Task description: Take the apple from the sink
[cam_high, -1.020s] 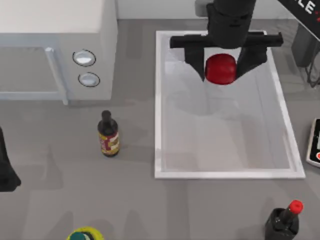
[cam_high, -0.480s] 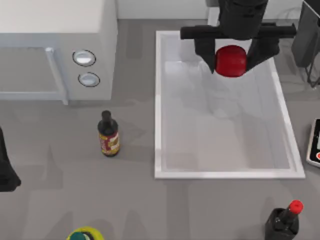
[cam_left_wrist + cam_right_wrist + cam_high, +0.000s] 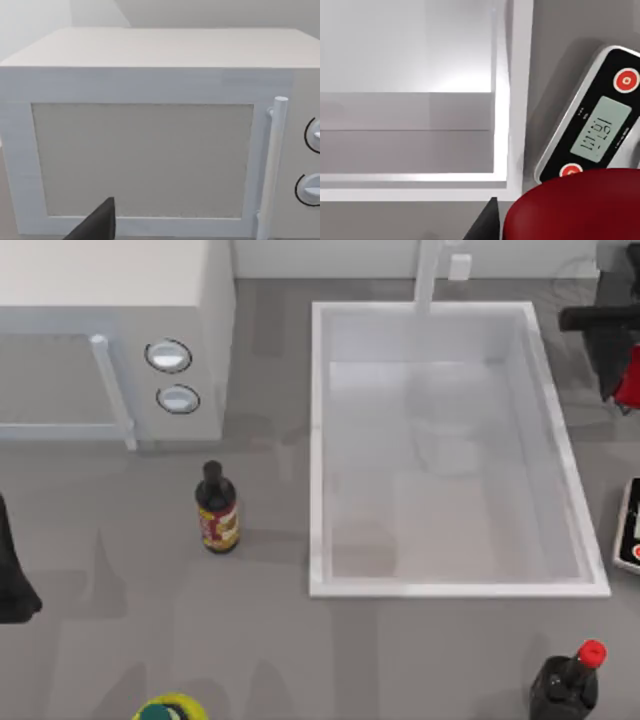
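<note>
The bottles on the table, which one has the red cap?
The dark bottle at the front right corner, below the sink; its cap is bright red. The bottle with the label, left of the sink, has a dark cap.

Glossy red apple (image 3: 575,206), white sink (image 3: 316,450), white microwave (image 3: 110,300), red-capped black bottle (image 3: 566,680).

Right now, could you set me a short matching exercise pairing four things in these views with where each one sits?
Things:
1. apple
2. brown sauce bottle
3. red-capped dark bottle
4. microwave

Places:
A. near edge of the table, right side
B. far left of the table
C. beyond the right rim of the sink, at the right gripper
D. between the microwave and the sink's left rim, nearer the front

Pairs: 1-C, 2-D, 3-A, 4-B
</note>
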Controlling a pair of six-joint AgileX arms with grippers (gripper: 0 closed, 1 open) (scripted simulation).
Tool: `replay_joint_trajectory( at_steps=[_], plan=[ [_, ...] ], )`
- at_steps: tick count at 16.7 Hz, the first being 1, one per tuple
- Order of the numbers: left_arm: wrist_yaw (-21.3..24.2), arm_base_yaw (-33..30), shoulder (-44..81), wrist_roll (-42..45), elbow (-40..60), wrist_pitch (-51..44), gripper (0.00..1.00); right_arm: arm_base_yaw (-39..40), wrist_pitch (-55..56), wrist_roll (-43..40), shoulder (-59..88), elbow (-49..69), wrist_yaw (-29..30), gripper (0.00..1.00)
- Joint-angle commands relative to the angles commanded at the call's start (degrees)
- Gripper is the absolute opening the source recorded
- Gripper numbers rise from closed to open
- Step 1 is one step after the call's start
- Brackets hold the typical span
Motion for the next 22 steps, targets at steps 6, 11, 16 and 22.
replay_joint_trajectory(
  at_steps=[6,11,16,22],
  plan=[
    [0.0,0.0,0.0,0.0,0.0,0.0,1.0,-10.49,5.0,-10.41,-7.98,-12.47,-0.51,0.0],
    [0.0,0.0,0.0,0.0,0.0,0.0,1.0,-10.31,5.01,-10.31,-7.76,-12.5,-0.44,0.0],
    [0.0,0.0,0.0,0.0,0.0,0.0,1.0,-10.06,12.67,-10.48,-7.14,-18.7,-0.31,0.0],
    [0.0,0.0,0.0,0.0,0.0,0.0,1.0,-10.07,26.24,-10.35,-5.36,-30.74,-0.5,0.0]
  ],
)
